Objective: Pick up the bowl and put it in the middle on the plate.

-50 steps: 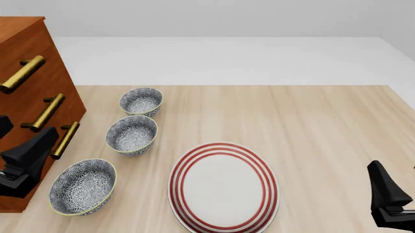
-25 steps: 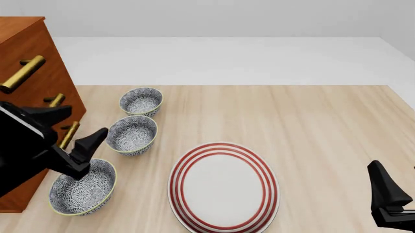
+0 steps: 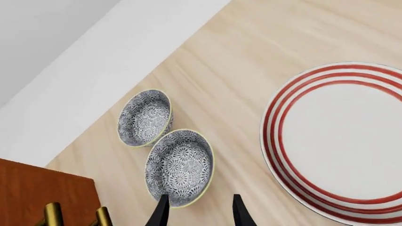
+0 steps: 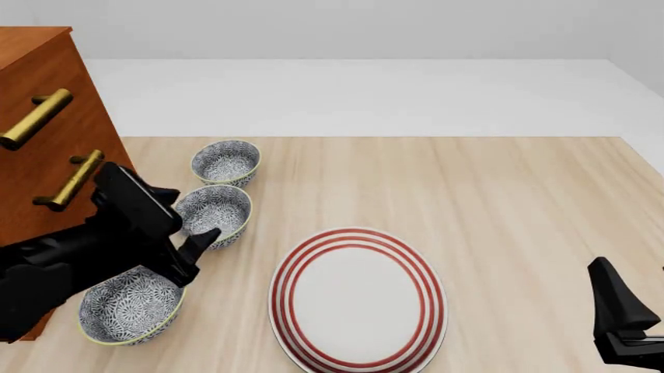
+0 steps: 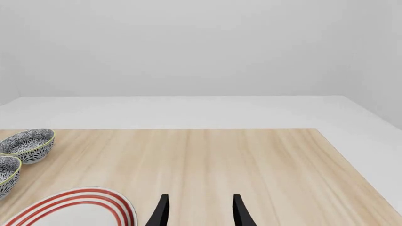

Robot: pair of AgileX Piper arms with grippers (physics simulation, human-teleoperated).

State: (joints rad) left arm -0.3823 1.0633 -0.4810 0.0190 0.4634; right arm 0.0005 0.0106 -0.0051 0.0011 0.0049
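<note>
**A:** Since the plate (image 4: 358,299) shows only bare white inside its red rings, is anything done yet?

**B:** Nothing that counts. No bowl is on it. All three bowls sit on the table to the plate's left, in a row running away from it: the near bowl (image 4: 130,301), the middle bowl (image 4: 213,214), and the far bowl (image 4: 226,162).

**A:** Which one is meant?

**B:** I judge the middle bowl, because the left gripper (image 4: 195,247) hangs over its near edge, between it and the near bowl. In the left wrist view the two fingertips (image 3: 161,213) stand apart with the middle bowl's near rim partly between them, and the rest of the bowl lies just beyond them. So the gripper is parted and holds nothing.

**A:** And the other arm?

**B:** The right gripper (image 5: 197,209) sits well off to the plate's right, fingers spread, empty, over bare wood. It looks idle.

**A:** What is left, then?

**B:** Nearly all of it, in my judgement: close on a rim, lift, carry over to the plate, and set down in the centre of the rings. Only the approach looks under way.
</note>
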